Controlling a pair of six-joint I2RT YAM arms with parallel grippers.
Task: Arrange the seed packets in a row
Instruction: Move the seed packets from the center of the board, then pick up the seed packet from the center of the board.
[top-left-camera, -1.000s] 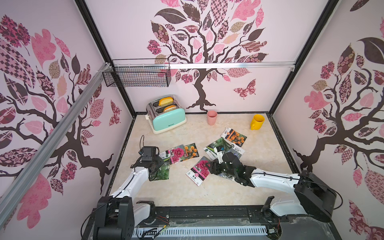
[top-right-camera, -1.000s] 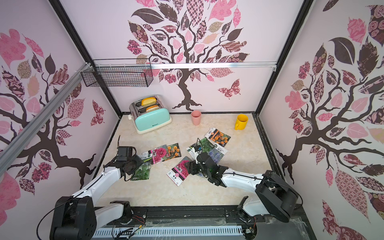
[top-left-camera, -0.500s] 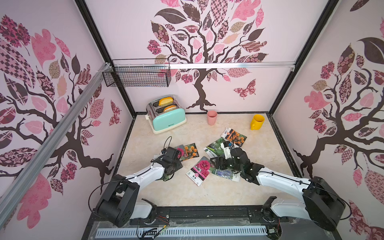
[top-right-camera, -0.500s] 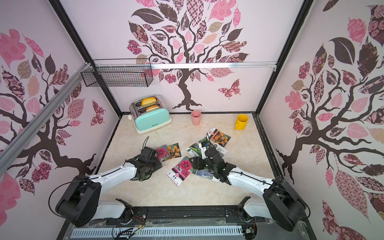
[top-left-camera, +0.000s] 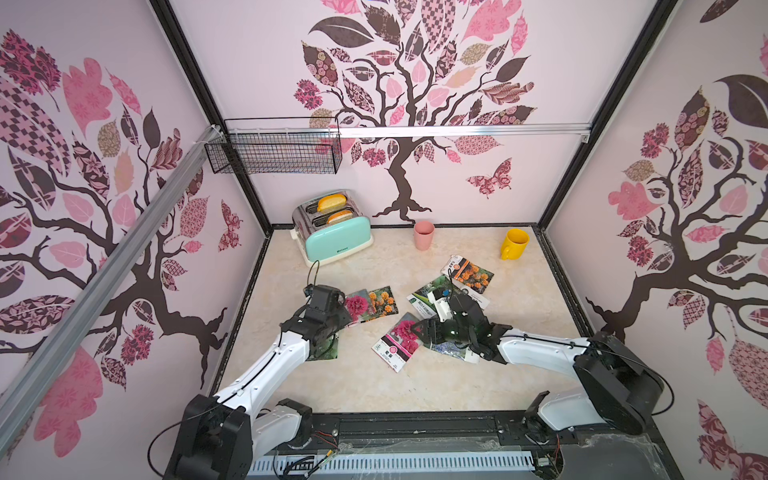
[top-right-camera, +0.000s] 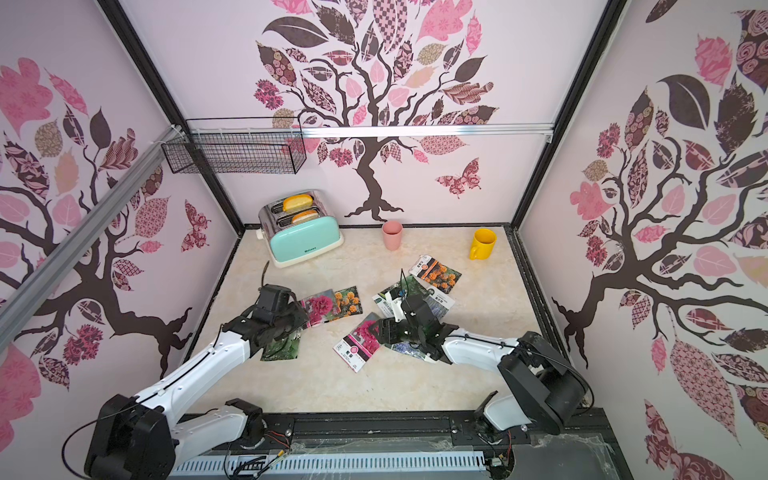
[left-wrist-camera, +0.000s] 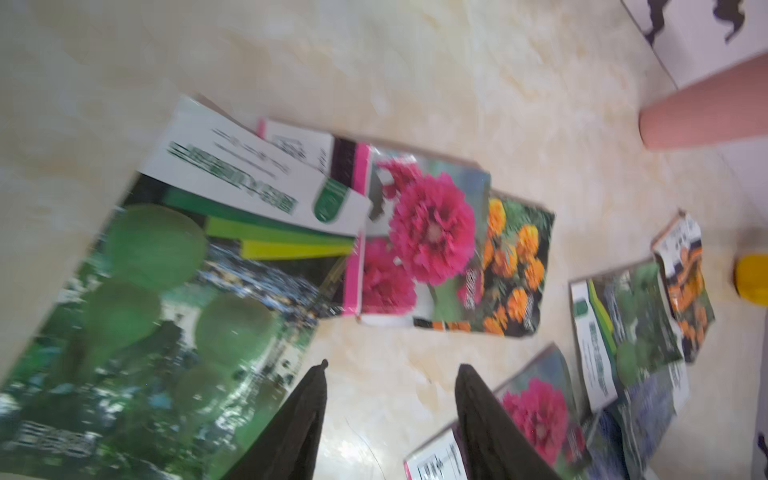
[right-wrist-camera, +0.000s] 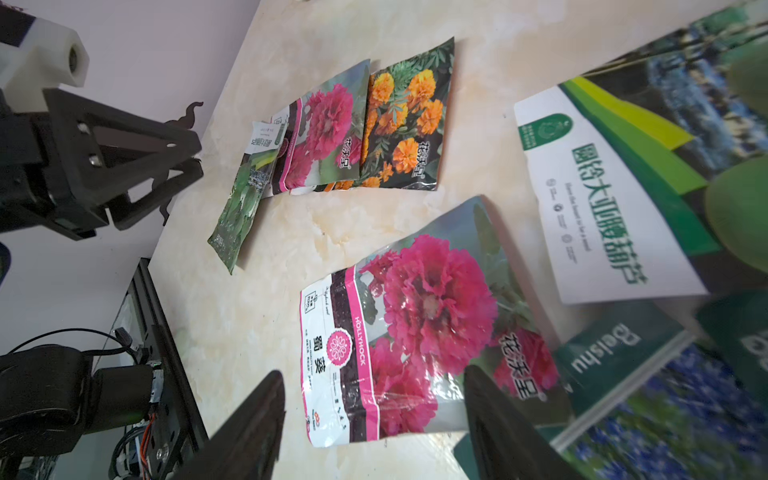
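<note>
Seed packets lie flat in two groups. On the left, a gourd packet sits partly under my left arm, beside an overlapping pink flower packet and a marigold packet. On the right are a second pink flower packet, a gourd packet, a marigold packet and a lavender packet. My left gripper is open over bare table next to the gourd packet. My right gripper is open, straddling the near end of the pink flower packet without holding it.
A mint toaster with bread stands at the back left. A pink cup and a yellow mug stand along the back wall. A wire basket hangs on the wall. Walls close three sides.
My left gripper has moved a little to the right over the left packets. My right gripper went toward the right packets and came back to the pink flower packet.
</note>
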